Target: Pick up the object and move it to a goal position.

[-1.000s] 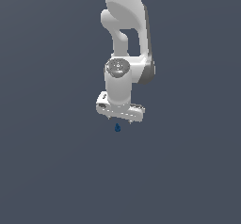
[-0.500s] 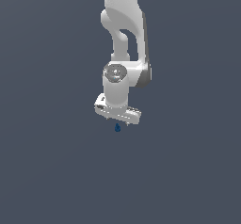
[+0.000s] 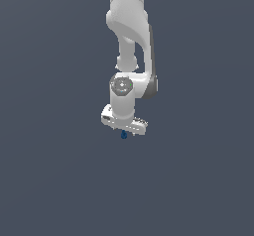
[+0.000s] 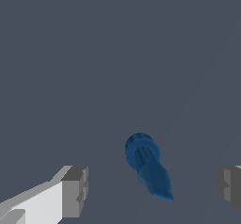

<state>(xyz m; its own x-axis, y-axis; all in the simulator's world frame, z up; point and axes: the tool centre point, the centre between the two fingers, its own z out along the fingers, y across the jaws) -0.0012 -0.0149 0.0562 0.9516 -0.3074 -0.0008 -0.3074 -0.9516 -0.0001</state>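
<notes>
The object (image 3: 123,135) is a tiny dark blue teardrop-like blob on the grey floor, right under the white hand in the exterior view. My gripper (image 3: 124,131) points down over it. In the wrist view the object (image 4: 146,164) lies between the two grey fingertips (image 4: 75,192), with a clear gap to each, its pointed end toward the camera. My gripper (image 4: 153,190) is open, and neither finger touches the object. The hand hides part of the object in the exterior view.
The white arm (image 3: 130,27) reaches down from the top of the exterior view. A plain dark grey floor (image 3: 49,180) lies all around; nothing else shows.
The hand has come down a little over the blue object, which stays in place. Less of the object shows below the hand than before.
</notes>
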